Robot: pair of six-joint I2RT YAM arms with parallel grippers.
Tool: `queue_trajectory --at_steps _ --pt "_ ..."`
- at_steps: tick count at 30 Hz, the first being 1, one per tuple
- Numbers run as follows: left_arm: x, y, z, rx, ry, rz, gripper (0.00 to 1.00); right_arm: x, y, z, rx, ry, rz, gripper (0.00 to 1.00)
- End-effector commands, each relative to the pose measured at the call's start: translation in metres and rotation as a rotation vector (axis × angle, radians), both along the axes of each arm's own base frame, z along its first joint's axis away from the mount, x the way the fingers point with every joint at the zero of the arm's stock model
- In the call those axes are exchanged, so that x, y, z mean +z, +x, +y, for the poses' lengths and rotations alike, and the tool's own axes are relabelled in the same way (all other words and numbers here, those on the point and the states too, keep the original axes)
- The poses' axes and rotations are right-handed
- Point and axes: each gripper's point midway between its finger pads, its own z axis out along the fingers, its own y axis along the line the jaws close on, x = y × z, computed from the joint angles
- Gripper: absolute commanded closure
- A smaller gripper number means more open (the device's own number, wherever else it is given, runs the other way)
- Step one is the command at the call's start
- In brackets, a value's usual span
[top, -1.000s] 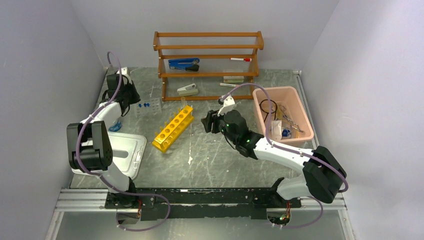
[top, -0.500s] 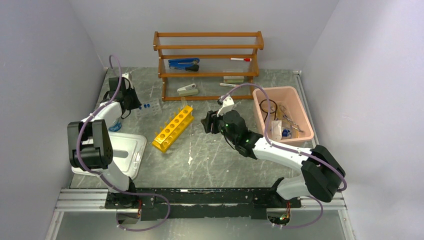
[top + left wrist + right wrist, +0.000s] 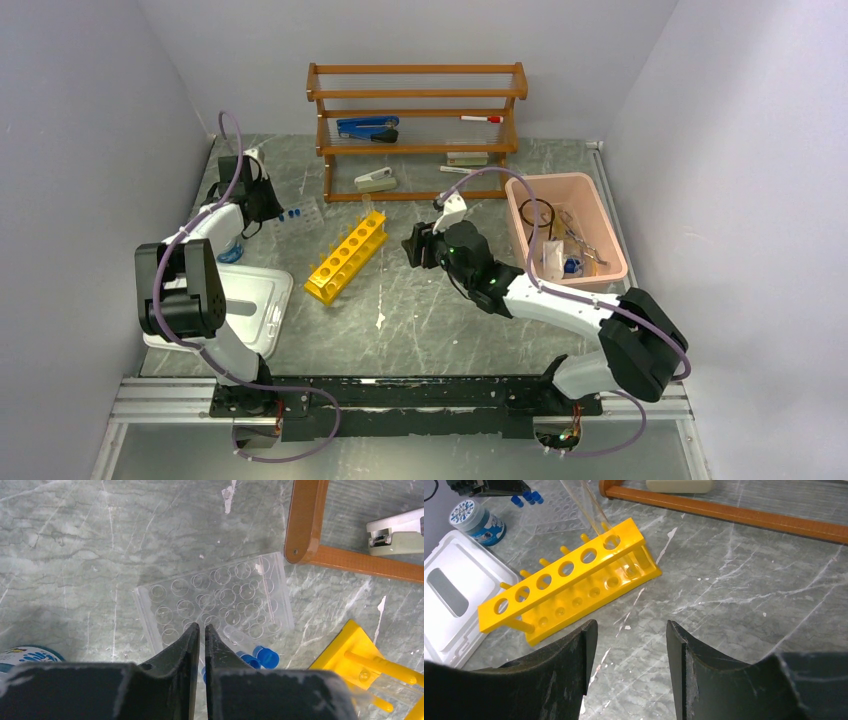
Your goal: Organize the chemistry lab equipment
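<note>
Lying just right of the closed left end effector, blue-capped tubes slant caps-first toward yellow rack; right end effector, fingers spread, sits farther off.

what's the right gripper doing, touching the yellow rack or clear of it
Apart. The top view shows a plain gap between the right gripper and the yellow rack; the right wrist view shows the rack lying ahead of the open jaws.

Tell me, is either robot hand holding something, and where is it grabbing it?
The right gripper is open and empty. The left gripper is shut beside the blue-capped tubes; it holds none of them.
</note>
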Motion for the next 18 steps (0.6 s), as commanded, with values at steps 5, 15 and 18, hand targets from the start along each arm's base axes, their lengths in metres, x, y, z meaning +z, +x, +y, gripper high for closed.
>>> queue_trajectory --at_steps 5,15,18 --pt "0.014 -0.002 -0.003 -0.013 -0.018 -0.028 0.84 0.006 0.008 0.002 -0.011 0.016 -0.017 0.44" --pt "0.011 -0.011 -0.005 -0.022 -0.023 -0.02 0.91 0.005 0.008 0.002 -0.015 0.014 -0.013 0.44" --pt "0.009 -0.013 -0.009 -0.035 -0.036 -0.017 0.92 0.003 0.008 0.002 -0.015 0.012 -0.011 0.44"
